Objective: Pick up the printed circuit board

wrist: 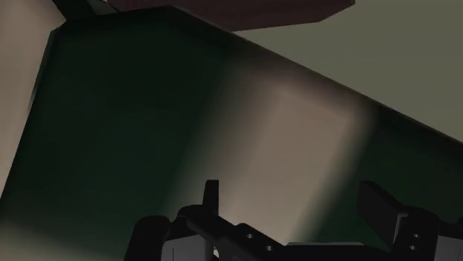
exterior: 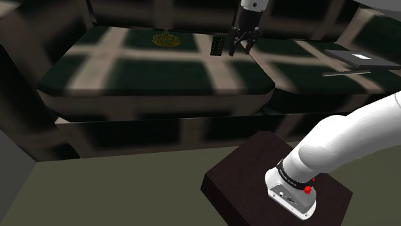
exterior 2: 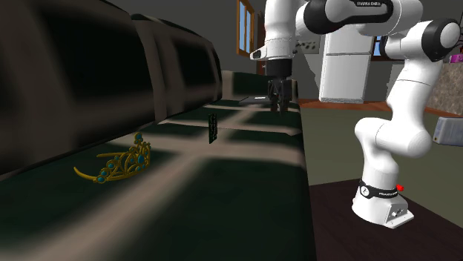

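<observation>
The printed circuit board (exterior: 218, 45) is a small dark green board standing on edge over the sofa's plaid seat (exterior: 160, 74). The second exterior view has the board (exterior 2: 212, 127) upright with nothing touching it. My black gripper (exterior: 241, 48) hangs just beside it, toward the shoulder view's right, pointing down at the cushion. In the second exterior view my gripper (exterior 2: 278, 104) is farther along the seat than the board. In the wrist view the gripper (wrist: 293, 194) is open, its fingers (wrist: 211, 196) apart with only cushion between them.
A gold tiara (exterior: 165, 40) (exterior 2: 119, 164) lies on the seat near the backrest. A flat grey slab (exterior: 360, 59) rests on the adjoining cushion. The dark brown stand (exterior: 276, 186) sits in front of the sofa. A white fridge (exterior 2: 345, 67) is in the background.
</observation>
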